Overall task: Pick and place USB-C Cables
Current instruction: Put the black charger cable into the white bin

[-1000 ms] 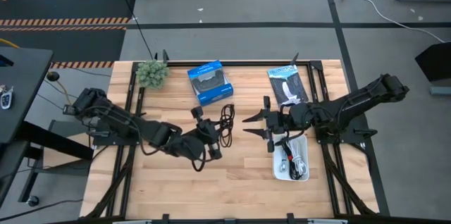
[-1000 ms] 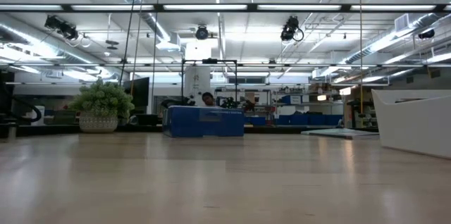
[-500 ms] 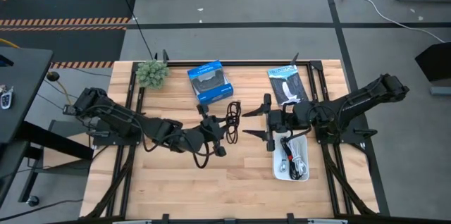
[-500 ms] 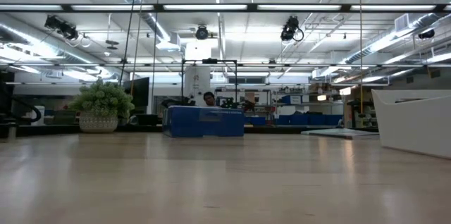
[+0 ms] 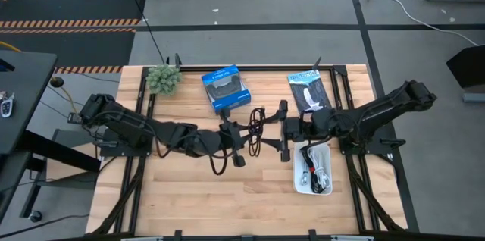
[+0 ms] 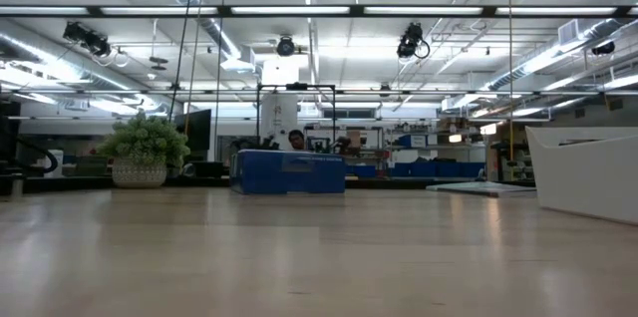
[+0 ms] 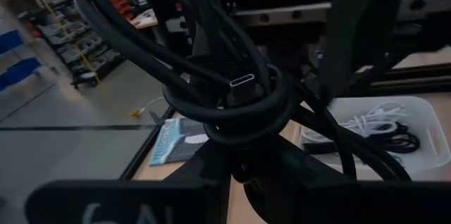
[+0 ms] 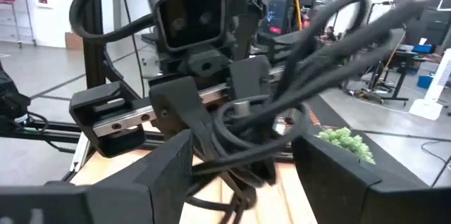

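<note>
1. Left end effector (image 5: 244, 136) pinches our dark cable loop (image 5: 255, 123) at frame centre, held above the tabletop (image 5: 250, 195)
2. Right end effector (image 5: 282, 129), fingers spread, sits just right of the loop, nearer the white tray (image 5: 298, 182) holding other cables (image 5: 317, 173)
3. We judge a handover rightward; only the loop lies between the arms

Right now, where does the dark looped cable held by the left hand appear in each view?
High view: dark looped cable at table centre, between both hands.
Low view: a small bit at the top edge, just right of centre.
Left wrist view: centre, close up.
Right wrist view: centre, held by the left hand.
Shared landmark: white tray.
</note>
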